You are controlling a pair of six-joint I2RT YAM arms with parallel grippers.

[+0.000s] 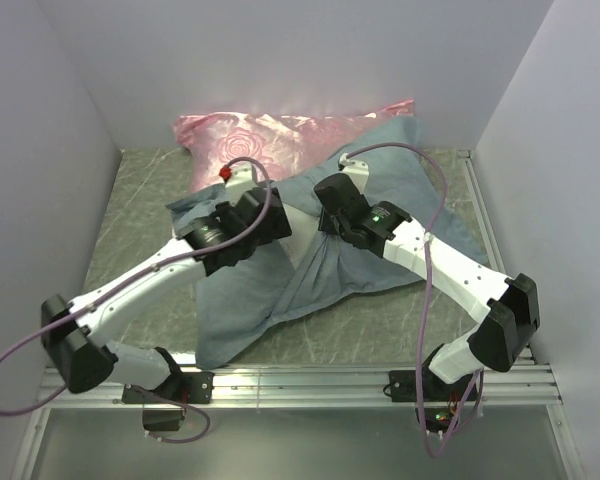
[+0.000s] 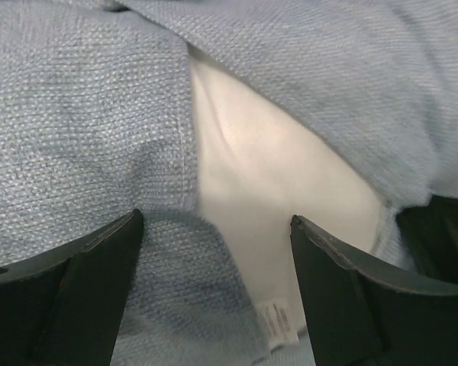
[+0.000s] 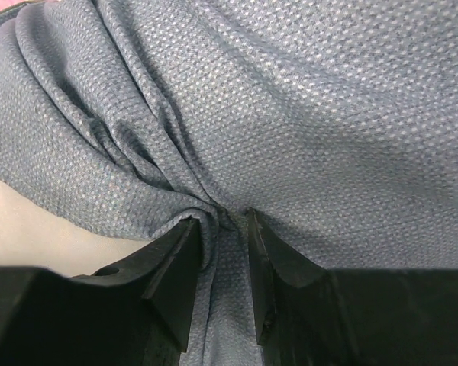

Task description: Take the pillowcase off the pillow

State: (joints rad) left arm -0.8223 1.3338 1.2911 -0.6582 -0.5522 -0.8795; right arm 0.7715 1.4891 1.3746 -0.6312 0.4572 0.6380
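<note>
The slate-blue pillowcase (image 1: 410, 190) lies crumpled over the middle of the table. A strip of the white pillow (image 2: 275, 175) shows through its opening, with a small tag (image 2: 278, 320) at the near corner. My left gripper (image 2: 216, 217) hangs open right over that opening, one finger above the hem, the other above the bare pillow (image 1: 302, 228). My right gripper (image 3: 223, 219) is pressed down into the pillowcase (image 3: 305, 114). Its jaws stand a little apart with a gathered fold lying loosely between them. In the top view both grippers, left (image 1: 275, 228) and right (image 1: 330, 218), sit close together.
A shiny pink rose-patterned pillow (image 1: 270, 135) lies against the back wall, partly under the blue fabric. White walls close in the left, back and right sides. A metal rail (image 1: 310, 378) runs along the near edge by the arm bases.
</note>
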